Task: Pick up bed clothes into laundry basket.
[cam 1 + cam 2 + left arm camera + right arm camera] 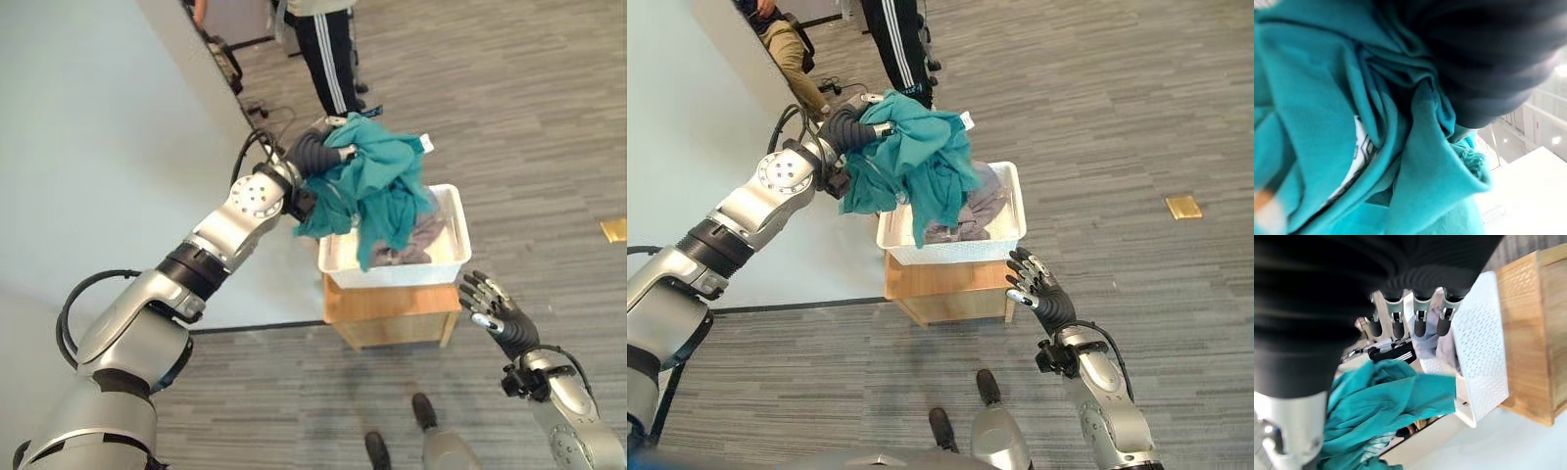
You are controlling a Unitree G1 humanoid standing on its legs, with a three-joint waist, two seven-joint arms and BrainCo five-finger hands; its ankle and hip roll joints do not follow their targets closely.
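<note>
The left hand [315,152] is clenched around a bunched teal garment [377,181], holding it above the white basket [446,266] on a wooden stand [392,313]. At five o'clock from the basket, the right hand [492,305] hovers with fingers straight and released.

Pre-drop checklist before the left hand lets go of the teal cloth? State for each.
1. Grip: left hand curled into the teal cloth - ok.
2. Cloth over the white basket: lower folds hang inside, a bunch still overhangs the rim on the wall side - not ok.
3. Basket seated on the wooden stand - ok.
4. Right hand open, beside the basket, holding nothing - ok.
5. Room in basket: grey clothes already inside - cannot tell.
6. Person standing beyond the basket - ok.
</note>
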